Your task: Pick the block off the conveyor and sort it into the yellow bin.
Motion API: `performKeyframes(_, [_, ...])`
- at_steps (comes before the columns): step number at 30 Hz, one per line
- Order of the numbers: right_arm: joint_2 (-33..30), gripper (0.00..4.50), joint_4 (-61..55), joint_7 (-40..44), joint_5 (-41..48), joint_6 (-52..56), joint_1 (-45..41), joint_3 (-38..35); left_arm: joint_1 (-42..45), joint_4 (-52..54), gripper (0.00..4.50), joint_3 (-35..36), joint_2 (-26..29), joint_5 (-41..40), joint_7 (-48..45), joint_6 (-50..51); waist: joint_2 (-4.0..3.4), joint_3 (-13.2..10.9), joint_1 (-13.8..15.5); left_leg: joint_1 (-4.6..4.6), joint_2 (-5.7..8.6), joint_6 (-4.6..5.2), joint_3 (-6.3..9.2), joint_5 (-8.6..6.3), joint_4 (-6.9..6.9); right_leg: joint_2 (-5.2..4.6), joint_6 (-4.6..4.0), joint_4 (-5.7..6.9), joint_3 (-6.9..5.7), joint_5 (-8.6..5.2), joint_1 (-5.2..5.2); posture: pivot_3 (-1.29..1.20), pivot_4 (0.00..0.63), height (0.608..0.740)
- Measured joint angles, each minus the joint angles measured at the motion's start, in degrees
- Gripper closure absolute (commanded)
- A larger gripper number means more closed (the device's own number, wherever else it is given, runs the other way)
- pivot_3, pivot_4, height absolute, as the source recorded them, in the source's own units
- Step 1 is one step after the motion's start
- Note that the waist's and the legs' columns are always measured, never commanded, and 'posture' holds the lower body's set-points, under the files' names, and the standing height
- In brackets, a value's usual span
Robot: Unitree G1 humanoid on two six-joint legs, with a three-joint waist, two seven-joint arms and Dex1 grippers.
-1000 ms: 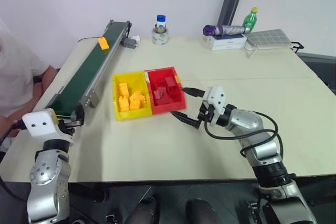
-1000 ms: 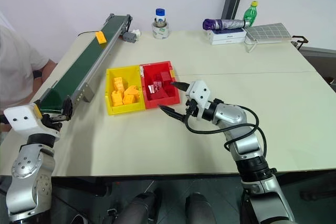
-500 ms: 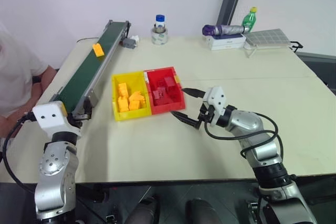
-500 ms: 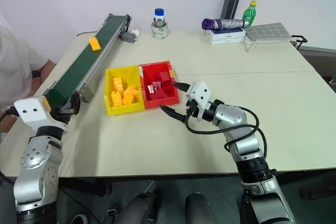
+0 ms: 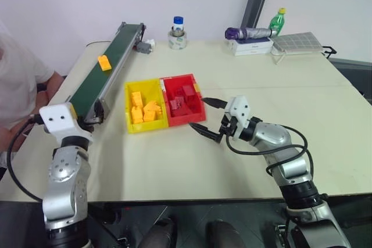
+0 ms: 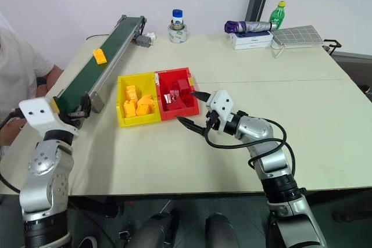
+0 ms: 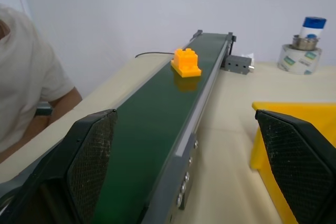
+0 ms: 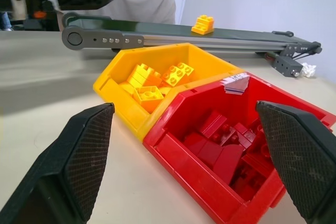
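text: none legible | labels: none readable on bottles, tape roll or bins

Both eye views look down from the head over the whole worktop (image 5: 244, 79). The left wrist view looks low along the conveyor (image 7: 157, 129); the right wrist view sits close by the red bin, perhaps nearly level; both show the block (image 7: 186, 61).

Open gripper (image 8: 186, 156) faces yellow bin (image 8: 123, 85) and red bin (image 8: 210, 182).
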State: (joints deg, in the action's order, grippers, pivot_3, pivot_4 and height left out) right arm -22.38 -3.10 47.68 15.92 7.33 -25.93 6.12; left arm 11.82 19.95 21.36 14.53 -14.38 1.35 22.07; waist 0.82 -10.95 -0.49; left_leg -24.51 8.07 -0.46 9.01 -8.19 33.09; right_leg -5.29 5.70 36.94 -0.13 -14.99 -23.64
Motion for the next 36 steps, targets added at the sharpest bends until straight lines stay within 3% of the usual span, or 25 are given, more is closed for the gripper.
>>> performKeyframes(9, [0.4, 0.00, 0.0, -0.5, -0.1, -0.2, -0.1, 0.3, 12.9, -14.2, 0.06, -0.4, 2.3, 2.8, 2.4, 0.2, 0.01, 0.0, -0.1, 0.01, 0.00, 0.00, 0.02, 0.01, 0.00, 0.04, 0.23, 0.02, -0.02, 0.13, -0.02, 0.00, 0.150, 0.740])
performKeyframes(13, [0.4, 0.00, -0.1, -0.7, -0.1, -0.2, 0.0, 0.3, 19.8, -26.1, 0.06, 0.5, 6.7, 2.4, 1.3, 0.4, 0.01, 0.0, -0.1, 0.01, 0.00, -0.01, 0.05, 0.01, 0.00, 0.08, 0.24, 0.06, -0.03, 0.13, -0.04, 0.00, 0.150, 0.740])
performKeyframes(18, [0.4, 0.00, -0.2, -0.9, -0.1, -0.2, 0.1, 0.3, 26.3, -38.1, 0.06, 1.9, 8.4, 1.5, -0.2, -0.6, 0.01, 0.0, -0.1, 0.00, 0.01, 0.00, 0.04, 0.01, 0.01, 0.06, 0.26, 0.03, -0.05, 0.14, -0.03, 0.00, 0.150, 0.740])
performKeyframes(26, [0.4, 0.00, -0.8, -1.3, -0.1, 0.3, 0.2, 0.4, 33.4, -52.8, 0.06, 0.0, 10.8, 3.3, -1.8, -6.6, 0.02, 0.0, -0.1, 0.01, 0.01, -0.01, 0.04, 0.03, 0.03, 0.07, 0.27, 0.07, -0.05, 0.15, -0.03, 0.00, 0.150, 0.740])
performKeyframes(34, [0.4, 0.00, -1.6, -1.8, -0.1, 1.1, 0.8, 0.4, 35.9, -59.9, 0.06, -0.3, 11.3, 3.8, -2.2, -9.8, 0.03, 0.0, -0.2, 0.01, 0.01, -0.01, 0.04, 0.03, 0.03, 0.08, 0.28, 0.08, -0.05, 0.16, -0.04, 0.00, 0.150, 0.740])
performKeyframes(36, [0.4, 0.00, -1.6, -1.9, -0.1, 1.2, 1.1, 0.4, 35.9, -61.1, 0.60, -0.3, 11.5, 3.9, -1.8, -10.1, 0.03, 0.0, -0.2, 0.01, 0.02, -0.01, 0.04, 0.03, 0.04, 0.08, 0.29, 0.09, -0.05, 0.16, -0.04, 0.00, 0.150, 0.740])
